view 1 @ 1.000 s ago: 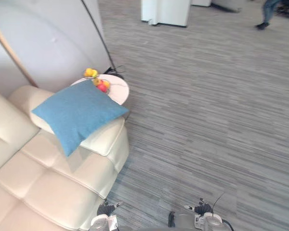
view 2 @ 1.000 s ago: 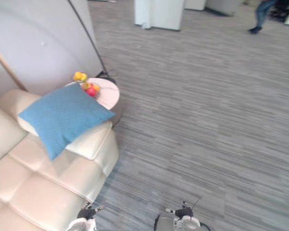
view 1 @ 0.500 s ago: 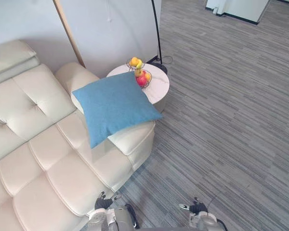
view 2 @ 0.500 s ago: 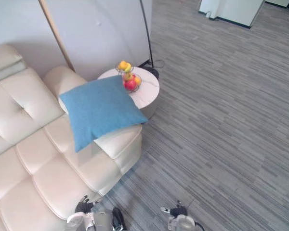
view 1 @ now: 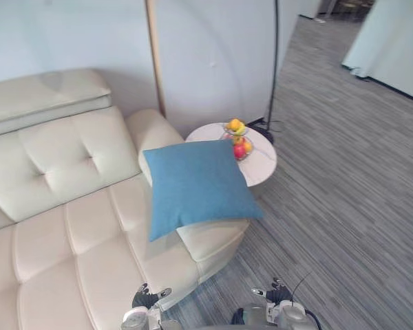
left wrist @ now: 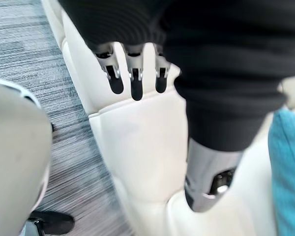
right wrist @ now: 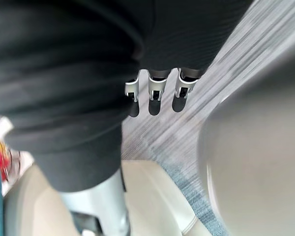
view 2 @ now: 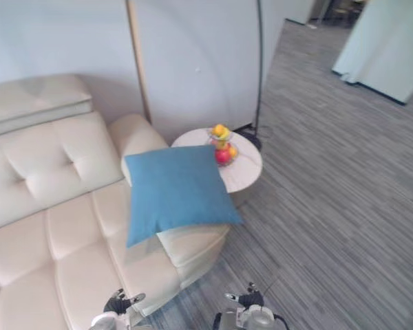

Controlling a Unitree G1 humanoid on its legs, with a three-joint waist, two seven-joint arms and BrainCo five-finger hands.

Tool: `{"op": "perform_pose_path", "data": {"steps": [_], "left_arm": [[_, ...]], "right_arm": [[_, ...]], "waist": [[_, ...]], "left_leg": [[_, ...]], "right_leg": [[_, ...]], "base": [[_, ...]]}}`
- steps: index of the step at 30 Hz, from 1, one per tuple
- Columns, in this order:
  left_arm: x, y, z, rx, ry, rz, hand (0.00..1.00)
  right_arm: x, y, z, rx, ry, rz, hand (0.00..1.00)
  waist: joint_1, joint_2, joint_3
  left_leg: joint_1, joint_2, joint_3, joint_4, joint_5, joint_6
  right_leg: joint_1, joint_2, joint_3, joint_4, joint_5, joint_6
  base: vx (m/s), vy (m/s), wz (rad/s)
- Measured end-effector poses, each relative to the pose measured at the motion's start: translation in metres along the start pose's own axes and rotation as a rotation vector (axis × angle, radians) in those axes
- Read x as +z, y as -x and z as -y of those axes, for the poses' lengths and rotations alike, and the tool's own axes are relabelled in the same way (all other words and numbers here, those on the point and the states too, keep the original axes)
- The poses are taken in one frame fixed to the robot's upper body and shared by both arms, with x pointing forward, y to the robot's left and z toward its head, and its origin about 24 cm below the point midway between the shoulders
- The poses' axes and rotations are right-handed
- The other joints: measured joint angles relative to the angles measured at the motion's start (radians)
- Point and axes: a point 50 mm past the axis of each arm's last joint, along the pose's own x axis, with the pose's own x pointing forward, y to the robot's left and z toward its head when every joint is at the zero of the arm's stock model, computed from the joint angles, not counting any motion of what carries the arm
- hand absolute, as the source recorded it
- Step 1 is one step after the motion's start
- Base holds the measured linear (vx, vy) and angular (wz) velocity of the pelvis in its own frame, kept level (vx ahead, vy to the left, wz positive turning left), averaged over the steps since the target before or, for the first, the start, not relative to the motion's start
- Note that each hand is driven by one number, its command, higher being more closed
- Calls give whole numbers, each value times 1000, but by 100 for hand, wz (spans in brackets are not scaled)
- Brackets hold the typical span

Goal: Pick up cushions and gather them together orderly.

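Our left hand (view 1: 146, 299) hangs low at the near edge of the scene, just in front of the sofa's base. Its fingers (left wrist: 132, 78) are straight and slightly spread, the thumb stands off to one side, and nothing is held between them. Our right hand (view 1: 274, 295) hangs level with it over the grey striped carpet (view 1: 344, 206). Its fingers (right wrist: 156, 96) are likewise loose and apart, and it too is empty. Past the left hand we see the cream leather sofa (view 1: 62, 206), its tufted seat and back running away to our left. The one blue cushion (view 1: 196, 185) lies flat but skewed across the sofa's armrest (view 1: 213, 237), well apart from both hands. One corner hangs out past the armrest toward the carpet, and another droops onto the seat. Just beyond the cushion stands a round white side table (view 1: 261, 163), and the cushion's far edge overlaps it from where we look; we cannot tell whether the two touch. On the table sits a small wire basket of fruit (view 1: 238, 139), yellow pieces on top and red below. Behind the table a thin black lamp pole (view 1: 274, 62) rises from the floor. A pale wooden post (view 1: 155, 62) stands against the light wall (view 1: 213, 55) behind the sofa.
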Motion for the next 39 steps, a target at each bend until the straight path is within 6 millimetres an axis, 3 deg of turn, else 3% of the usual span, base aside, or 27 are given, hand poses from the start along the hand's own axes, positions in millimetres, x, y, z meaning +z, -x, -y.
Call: {"op": "perform_pose_path", "data": {"steps": [1,3,6,7,10,12,15,18,23,27,32,35,39], "left_arm": [[-2,1,4,-8,4,-7,0],[-2,1,6,-14,2,-7,0],[4,0,5,-14,2,17,0],[7,0,5,-13,4,29,0],[9,-1,3,-8,4,41,0],[14,-2,7,-15,3,51,0],[16,-3,3,-6,-5,55,0],[13,-2,1,-1,-6,43,0],[6,-1,-9,33,15,24,0],[20,-4,-32,87,4,70,0],[74,-1,-70,173,-14,279,0],[100,2,-74,190,16,372,0],[137,6,-59,136,58,492,0]], "right_arm": [[1,-1,5,-10,8,1,0],[1,-1,5,-12,7,2,0],[-2,0,4,-9,4,-9,0],[-2,0,4,-10,2,-11,0],[-1,0,4,-18,-6,-8,0],[-1,0,4,-20,-9,-8,0],[-4,1,-1,-10,-40,-18,0],[-8,2,2,-33,-78,-31,0],[-5,2,14,-88,-120,-18,0],[45,2,49,-171,-89,192,0],[121,18,92,-284,-81,488,0],[144,21,103,-323,-73,552,0],[173,24,97,-301,-117,629,0]], "waist": [[-1,23,-11],[-1,33,-7],[1,25,2],[5,16,7],[4,11,6],[1,0,5],[2,-23,0],[0,-22,-2],[1,-16,-24],[-3,-14,-24],[-5,-15,-26],[-6,-9,-22],[-7,0,-5]], "left_leg": [[-9,18,-22,-6,4,-7],[-16,43,-42,25,9,-16],[-93,78,-56,207,12,-19],[-136,98,-46,293,21,-35],[-150,135,64,297,4,-11],[-127,101,95,185,6,-20],[-94,61,94,82,6,-19],[-52,24,112,38,20,1],[-21,-4,138,-38,37,8],[3,-20,145,-101,74,2],[1,-30,144,-198,136,-5],[-26,-29,137,-225,163,-8],[-74,-30,114,-243,193,-6]], "right_leg": [[15,14,-30,-28,-13,-8],[56,29,-71,-66,-20,-11],[123,40,-114,-112,-26,-20],[143,40,-128,-130,-26,-21],[148,25,-143,-142,-26,-20],[137,10,-151,-162,-6,12],[136,-3,-154,-204,27,27],[176,-22,-140,-242,51,51],[184,-25,-118,-299,93,54],[182,-22,-102,-323,112,53],[142,-1,-93,-356,141,29],[122,9,-97,-382,161,19],[74,12,-110,-388,176,5]], "base": [[334,-186,55],[250,-167,55],[94,-85,45],[49,2,34],[18,71,21],[-4,140,29],[-20,151,16],[-22,106,-6],[-34,70,-14],[-48,-10,-10],[-52,-54,-7],[-57,-58,1],[-60,-50,7]]}}
